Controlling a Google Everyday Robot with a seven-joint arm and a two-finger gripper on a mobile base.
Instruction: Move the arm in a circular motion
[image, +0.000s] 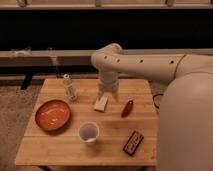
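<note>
The arm (150, 65) is thick, cream-white and tubular with small dark holes. It reaches in from the right over the back of the wooden table (60, 150). It bends at a joint (106, 56) and turns downward. The gripper (108, 93) hangs at the lower end of that segment, just above and behind a small white block (101, 103). It holds nothing that I can see.
On the table are an orange plate (52, 115) at the left, a white cup (88, 132) at the front middle, a small clear bottle (69, 87) at the back left, a red oblong object (127, 108) and a dark snack packet (133, 143). A dark wall and rail run behind.
</note>
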